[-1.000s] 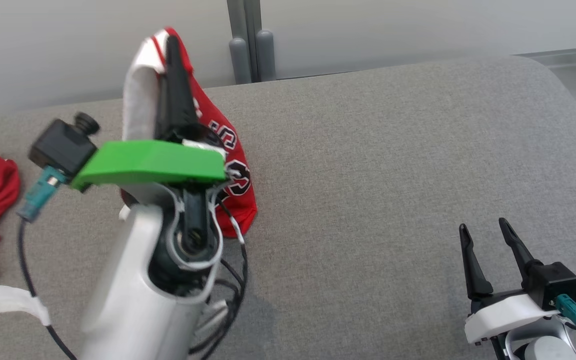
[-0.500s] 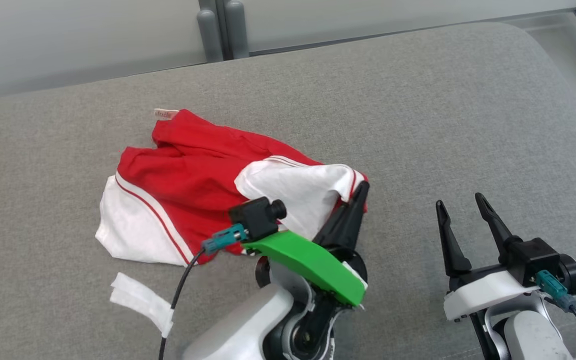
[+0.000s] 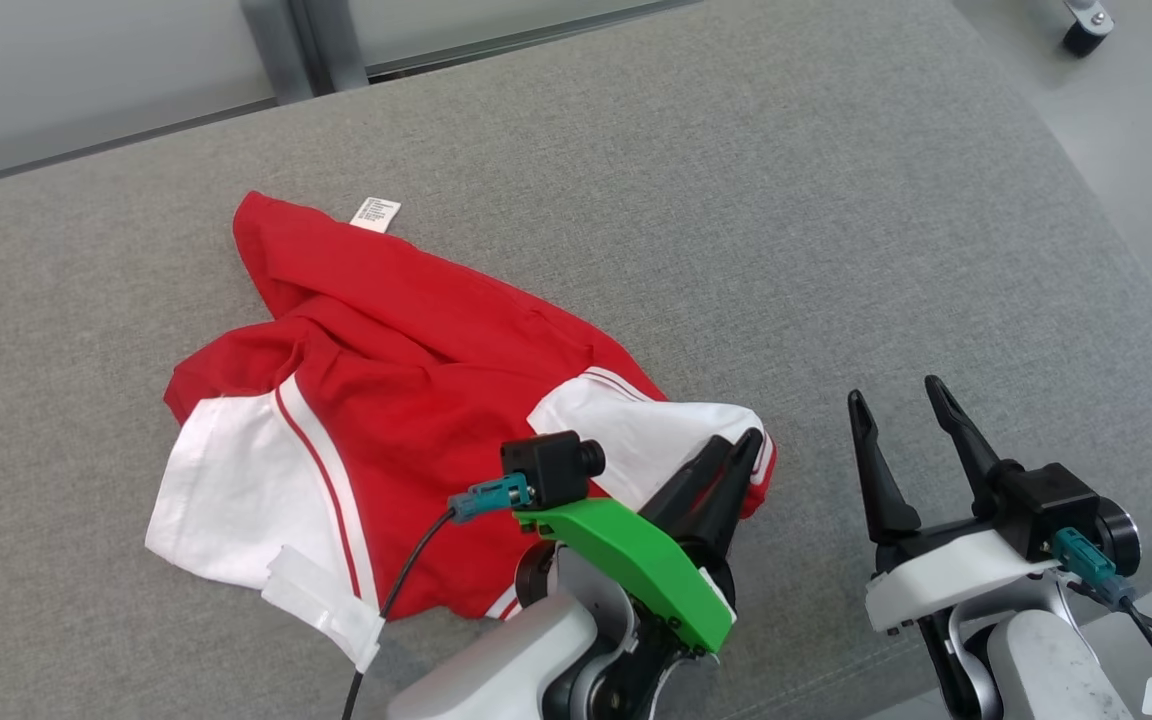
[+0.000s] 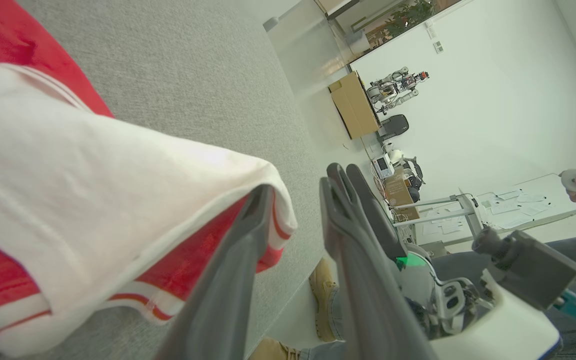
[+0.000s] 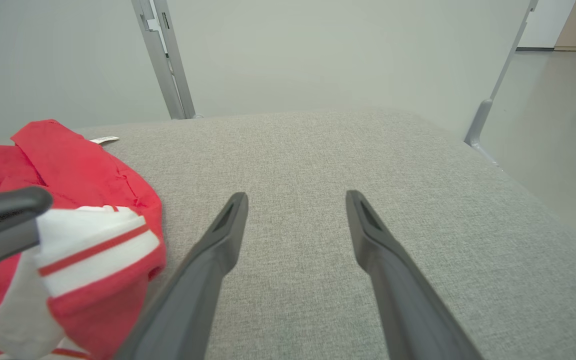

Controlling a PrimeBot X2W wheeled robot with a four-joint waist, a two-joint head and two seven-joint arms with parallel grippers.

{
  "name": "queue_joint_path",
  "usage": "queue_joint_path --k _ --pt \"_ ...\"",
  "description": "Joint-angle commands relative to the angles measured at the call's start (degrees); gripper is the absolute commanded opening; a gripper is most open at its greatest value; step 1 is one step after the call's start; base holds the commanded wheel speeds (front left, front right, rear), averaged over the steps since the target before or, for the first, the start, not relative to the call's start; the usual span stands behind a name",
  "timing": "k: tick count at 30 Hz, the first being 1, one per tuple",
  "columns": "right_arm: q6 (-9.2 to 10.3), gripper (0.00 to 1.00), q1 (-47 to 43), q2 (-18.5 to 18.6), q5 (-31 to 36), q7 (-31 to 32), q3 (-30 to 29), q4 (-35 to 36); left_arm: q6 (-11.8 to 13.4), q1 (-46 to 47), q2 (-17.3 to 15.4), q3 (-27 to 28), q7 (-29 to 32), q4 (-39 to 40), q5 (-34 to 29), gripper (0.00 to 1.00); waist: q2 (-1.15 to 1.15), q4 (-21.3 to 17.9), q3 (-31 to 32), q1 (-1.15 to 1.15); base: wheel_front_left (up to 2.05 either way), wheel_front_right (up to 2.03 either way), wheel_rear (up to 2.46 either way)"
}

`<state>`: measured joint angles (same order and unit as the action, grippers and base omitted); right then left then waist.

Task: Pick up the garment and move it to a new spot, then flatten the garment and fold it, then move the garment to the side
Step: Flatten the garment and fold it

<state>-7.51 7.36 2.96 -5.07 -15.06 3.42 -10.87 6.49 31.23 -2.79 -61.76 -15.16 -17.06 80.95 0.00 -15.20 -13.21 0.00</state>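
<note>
**Student:** What lies on the desk (image 3: 736, 200)?

**Tutor:** A red garment (image 3: 406, 400) with white sleeves lies crumpled and only partly spread on the grey fabric-covered top. It sits left of the middle, closer to the near edge than to the far edge, and well apart from the right edge. A white label (image 3: 375, 213) marks its far tip. One white sleeve (image 3: 226, 490) lies flat at the garment's left end.

**Student:** Where is the left pincer (image 3: 738, 440), and how does it stand?

**Tutor:** It is at the garment's right end, beside the near edge. Its jaws are parted by a narrow gap. In the left wrist view the grey top shows through that gap at the tips, so nothing is pinched. The striped hem of the other sleeve (image 3: 636, 440) hangs over the tip of one finger (image 4: 253, 220).

**Student:** And the right pincer (image 3: 894, 390)?

**Tutor:** It is wide open and empty. It is over bare grey fabric towards the near right corner of the desk, just beside the left pincer and clear of the garment. In the right wrist view its two fingers (image 5: 223, 230) frame bare top, and the garment lies off to that view's left.
</note>
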Motion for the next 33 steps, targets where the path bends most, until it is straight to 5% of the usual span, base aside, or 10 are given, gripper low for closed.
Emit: queue_joint_path --k 1,2,3,4,17,33 --pt "0.04 1.00 0.0 0.0 -0.6 -0.2 -0.1 -0.1 -0.4 0.7 -0.2 -0.2 0.0 -0.5 -1.0 0.50 0.00 -1.4 -1.2 0.00 0.00 0.00 0.00" --pt "0.04 1.00 0.0 0.0 -0.6 -0.2 0.0 -0.1 -0.5 0.9 -0.3 -0.6 0.0 -1.1 -1.1 0.60 0.00 -1.5 -1.2 0.00 0.00 0.00 0.00" --pt "0.04 1.00 0.0 -0.1 -0.8 -0.2 0.0 -0.2 -0.5 1.1 -0.2 -1.2 0.0 -1.6 -0.9 0.85 0.00 -1.6 -1.2 0.00 0.00 0.00 0.00" --pt "0.04 1.00 0.0 0.0 -0.9 -0.2 0.0 -0.2 -0.4 1.4 -0.2 -1.8 0.0 -2.1 -0.4 1.00 0.00 -1.6 -1.3 0.00 0.00 0.00 0.00" --pt "0.04 1.00 -0.3 0.0 -0.5 -0.2 -1.6 0.4 1.2 9.1 -0.8 -8.3 1.4 -4.0 0.5 1.00 0.00 0.3 -0.6 0.00 0.00 0.00 0.00" --pt "0.04 1.00 0.8 0.0 -1.4 -0.2 -0.1 1.3 9.7 25.4 -17.9 0.8 12.4 -12.1 1.4 1.00 0.00 -1.1 -4.1 0.00 0.00 0.00 0.00"
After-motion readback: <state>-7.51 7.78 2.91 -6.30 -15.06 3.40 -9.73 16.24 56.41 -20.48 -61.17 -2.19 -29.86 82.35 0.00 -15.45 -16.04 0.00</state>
